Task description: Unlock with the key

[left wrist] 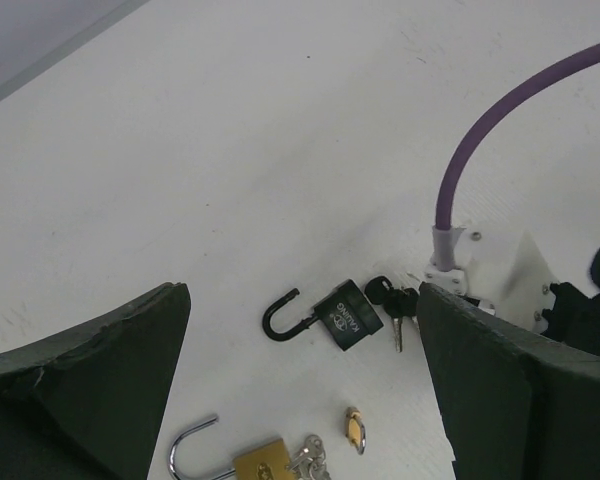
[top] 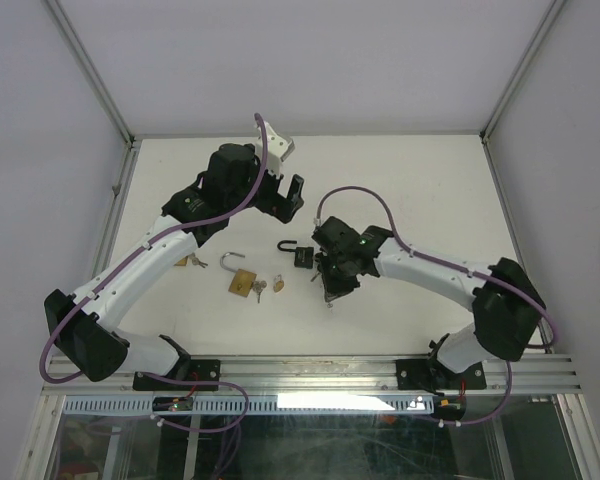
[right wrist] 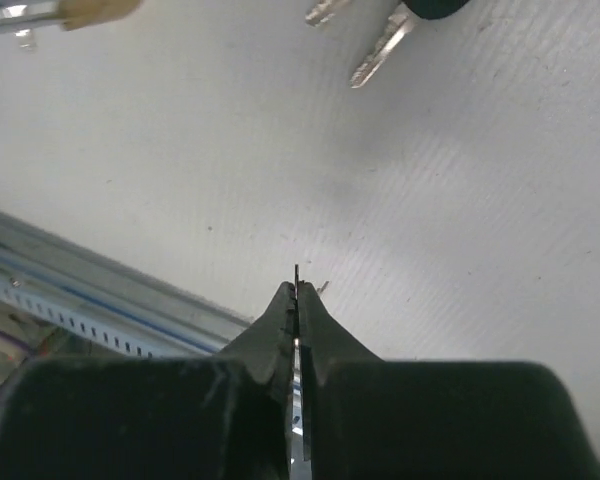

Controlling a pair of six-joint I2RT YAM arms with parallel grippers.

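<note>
A black padlock (top: 302,256) lies mid-table with its shackle swung open and a bunch of black-headed keys (left wrist: 390,296) in its base; it also shows in the left wrist view (left wrist: 348,315). My left gripper (top: 285,195) hangs open and empty above and behind it; its fingers (left wrist: 90,390) stand wide apart. My right gripper (top: 330,290) is just right of the black padlock, tips down near the table. Its fingertips (right wrist: 280,310) are shut on a thin flat metal blade seen edge-on, apparently a key. Two key blades (right wrist: 380,45) of the black-headed bunch lie beyond it.
A brass padlock (top: 242,283) with open shackle and a key bunch (top: 260,289) lies left of centre. A small brass padlock (top: 279,284) lies beside it. Another small metal item (top: 195,262) lies by the left forearm. The table's metal front rail (right wrist: 100,290) is near the right gripper.
</note>
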